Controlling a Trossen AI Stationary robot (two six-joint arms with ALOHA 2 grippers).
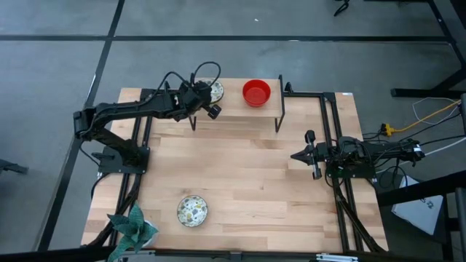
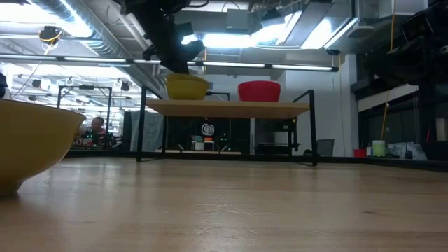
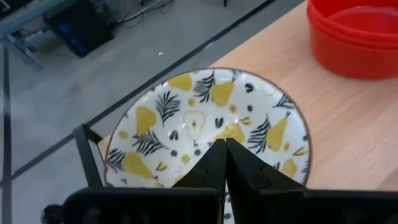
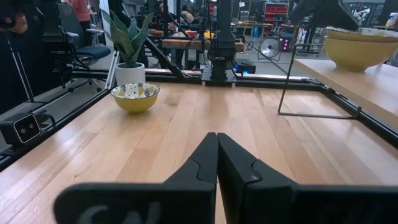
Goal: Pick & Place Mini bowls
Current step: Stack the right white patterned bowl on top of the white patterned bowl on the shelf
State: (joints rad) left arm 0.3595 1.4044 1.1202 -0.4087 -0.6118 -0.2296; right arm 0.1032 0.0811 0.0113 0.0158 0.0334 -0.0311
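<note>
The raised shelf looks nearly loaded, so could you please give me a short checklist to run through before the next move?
1. Patterned bowl sits on the raised shelf: ok.
2. Red bowl beside it, with a gap between them: ok.
3. Left gripper shut above the patterned bowl; whether it touches the rim: cannot tell.
4. Second patterned bowl on the table near the plant, unobstructed: ok.
5. Right gripper shut, empty, waiting over the table's right side: ok.
</note>
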